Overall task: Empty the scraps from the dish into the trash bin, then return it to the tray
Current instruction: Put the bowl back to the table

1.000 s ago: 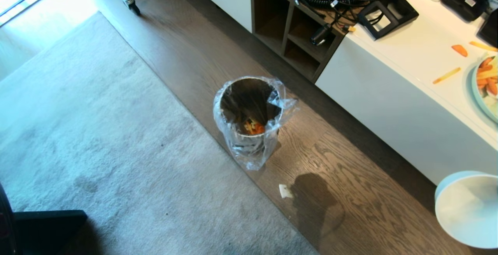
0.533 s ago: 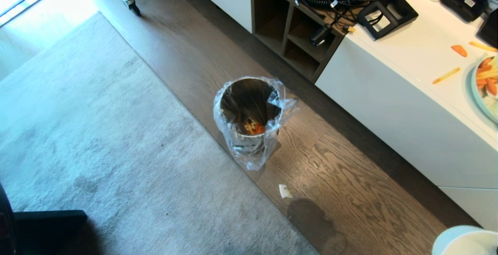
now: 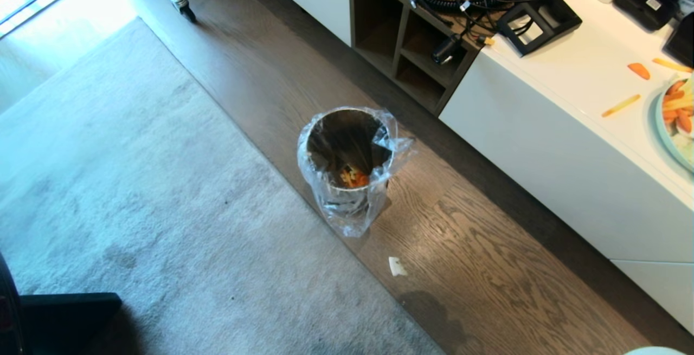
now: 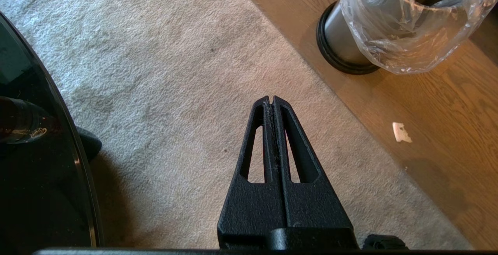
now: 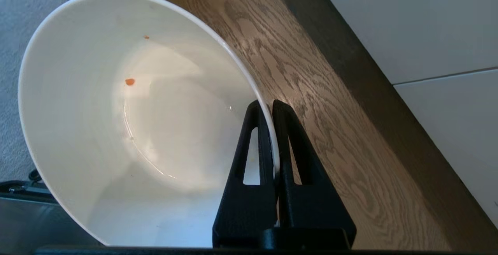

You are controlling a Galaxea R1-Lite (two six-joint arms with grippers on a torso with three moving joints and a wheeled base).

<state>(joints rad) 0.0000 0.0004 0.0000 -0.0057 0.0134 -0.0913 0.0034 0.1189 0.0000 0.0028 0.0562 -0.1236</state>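
The dish (image 5: 116, 122), a deep white bowl, is held tilted over the wood floor with my right gripper (image 5: 268, 105) shut on its rim, one finger inside and one outside. Only tiny orange specks (image 5: 130, 81) cling to its inside. In the head view just a sliver of the dish (image 3: 657, 352) shows at the bottom right edge. The trash bin (image 3: 347, 160), metal with a clear bag, stands on the floor with the orange and yellow scraps (image 3: 352, 177) in its bottom. My left gripper (image 4: 271, 98) hangs shut and empty over the rug, near the trash bin (image 4: 342, 41). The tray is out of view.
A white cabinet (image 3: 542, 143) runs along the right, with a plate of carrot pieces (image 3: 678, 122) and loose bits on top. Open cubbies and cables lie behind the bin. A grey rug (image 3: 135, 208) covers the left. A small white scrap (image 3: 397, 266) lies on the floor.
The bowl in my right gripper has dropped from the lower right of the head view almost out of it. Its shadow on the floor slid toward the bottom edge. The bin stayed put.
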